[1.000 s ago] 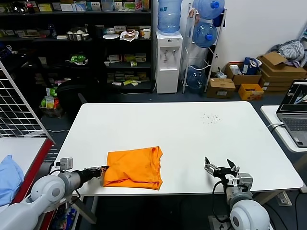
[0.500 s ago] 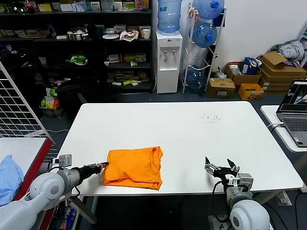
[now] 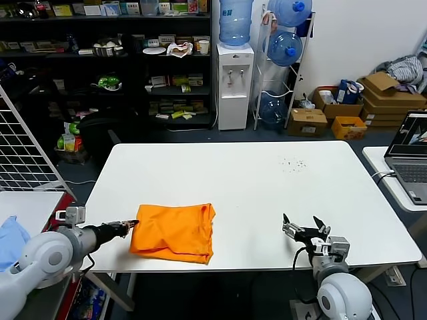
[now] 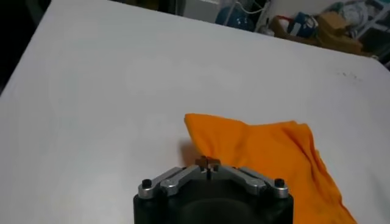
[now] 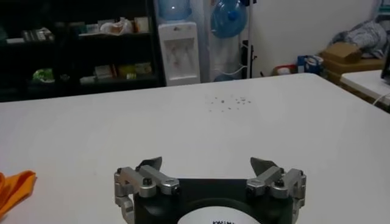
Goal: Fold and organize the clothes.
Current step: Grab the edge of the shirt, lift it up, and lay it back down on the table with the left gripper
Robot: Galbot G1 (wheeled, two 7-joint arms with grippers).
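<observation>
shirt: the orange T-shirt point(image 3: 173, 231) is already folded into a rough rectangle, lying flat on the white table point(image 3: 267, 180) toward the near-left side, pretty close to the front edge.

left gripper: the left gripper point(image 3: 131, 225) is pinched shut right at the shirt's left edge. In the left wrist view the tips point(image 4: 208, 162) meet on the corner of the orange fabric, so I'd say it's clamped on a small bit of cloth, not a whole layer.

right gripper: the right gripper point(image 3: 299, 229) sits low over the near-right part of the table with its fingers spread wide and nothing in them, well apart from the shirt. Looks parked.

risk 1: honestly the grip is tiny. As that arm pulls sideways, the corner could just slip out and the shirt goes no further.

risk 2: only one corner is held, but the drag is already under way and the whole stack is sliding left together. The fold could open up or skew, and the far side already looks a bit rumpled.

risk 3: the shirt is near the front and left edges. Pull too far and part of it droops off the table, then the weight takes the rest.

risk 4: the blue cloth point(image 3: 10, 240) on the side table to the left is near that arm's elbow, could get brushed.
</observation>
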